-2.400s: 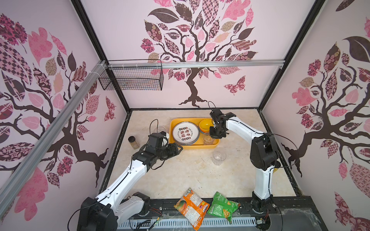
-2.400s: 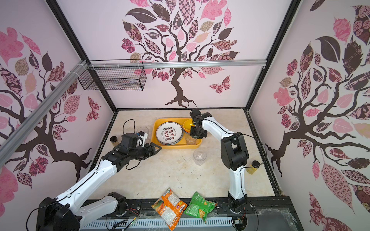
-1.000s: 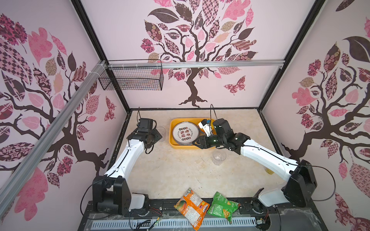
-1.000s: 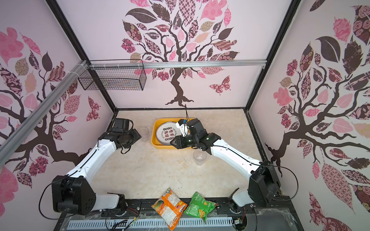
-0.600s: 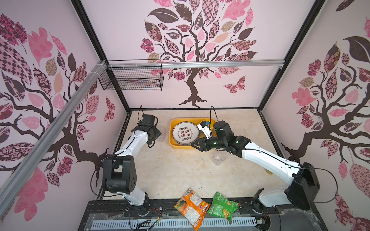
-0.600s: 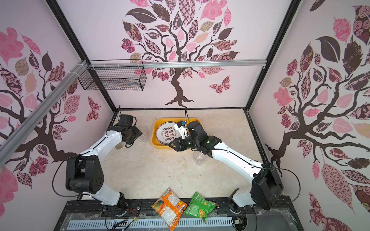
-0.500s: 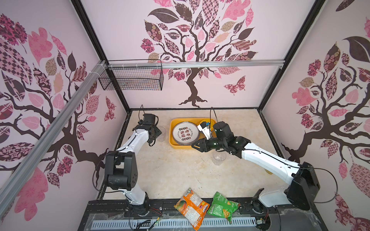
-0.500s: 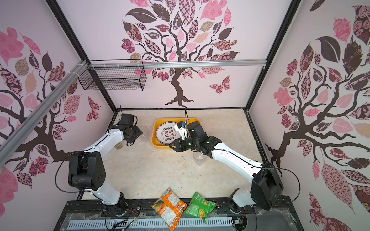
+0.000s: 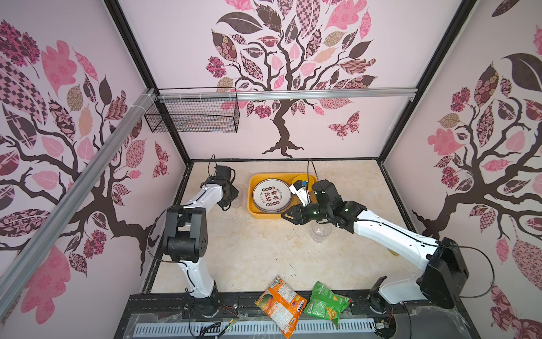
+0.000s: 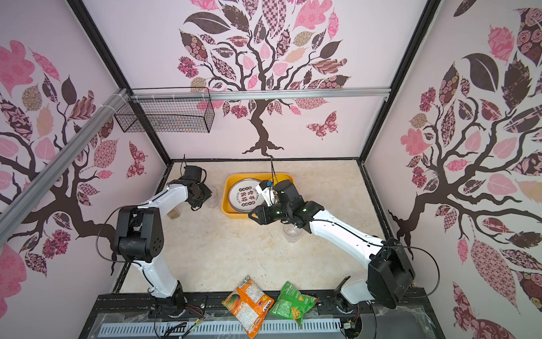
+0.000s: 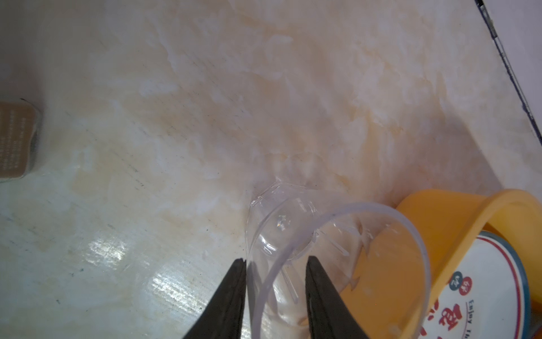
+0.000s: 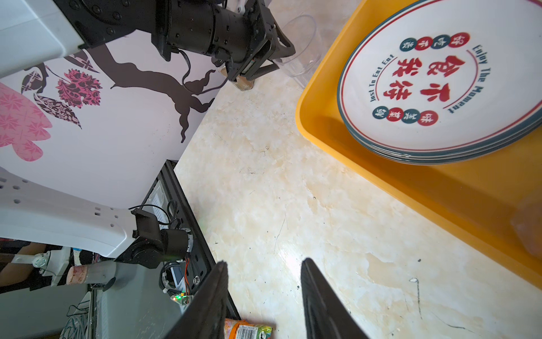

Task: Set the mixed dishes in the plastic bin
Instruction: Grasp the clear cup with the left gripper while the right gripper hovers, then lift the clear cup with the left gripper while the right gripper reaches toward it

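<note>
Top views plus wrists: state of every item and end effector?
bin: on table, holding plates.
plates: stacked in bin.
left cup: upright on table beside bin.
right cup: upright on table, outside bin.
left end effector: open, straddling left cup's wall.
right end effector: open, empty.
bags: lying at front edge.

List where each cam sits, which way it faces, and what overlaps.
Both top views: high above the front edge, looking down toward the back wall; both arms whole, left gripper, right gripper, plastic bin.
Left wrist: on the left arm, looking along its fingers, which straddle the wall of the clear cup; bin corner beyond.
Right wrist: on the right arm, looking past its open fingers at table and stacked plates in the bin; left arm shows.
Shared: both wrist views show that cup and the bin.
</note>
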`<control>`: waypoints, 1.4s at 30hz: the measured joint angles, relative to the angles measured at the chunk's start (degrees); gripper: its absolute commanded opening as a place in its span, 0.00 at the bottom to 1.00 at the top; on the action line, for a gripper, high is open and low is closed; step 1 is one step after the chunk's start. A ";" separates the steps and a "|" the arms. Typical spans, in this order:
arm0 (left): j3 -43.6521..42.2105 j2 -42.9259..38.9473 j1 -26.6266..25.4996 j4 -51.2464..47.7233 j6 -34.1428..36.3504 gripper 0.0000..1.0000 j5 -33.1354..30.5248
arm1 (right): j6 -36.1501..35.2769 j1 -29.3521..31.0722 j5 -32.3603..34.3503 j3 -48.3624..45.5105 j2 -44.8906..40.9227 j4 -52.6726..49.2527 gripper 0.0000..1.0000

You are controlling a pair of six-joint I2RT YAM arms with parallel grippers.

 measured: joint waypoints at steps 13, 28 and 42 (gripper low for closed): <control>-0.11 -0.44 0.39 -0.39 1.09 0.02 0.96 | 0.24 0.00 1.51 -0.57 0.00 0.02 0.44; -4.68 -16.68 0.59 -2.23 4.48 0.00 5.62 | 1.27 0.04 11.67 1.14 0.00 -2.43 0.47; -5.27 -25.18 -5.57 -7.72 10.71 0.00 15.30 | 0.85 0.02 19.74 16.20 2.56 -14.75 0.54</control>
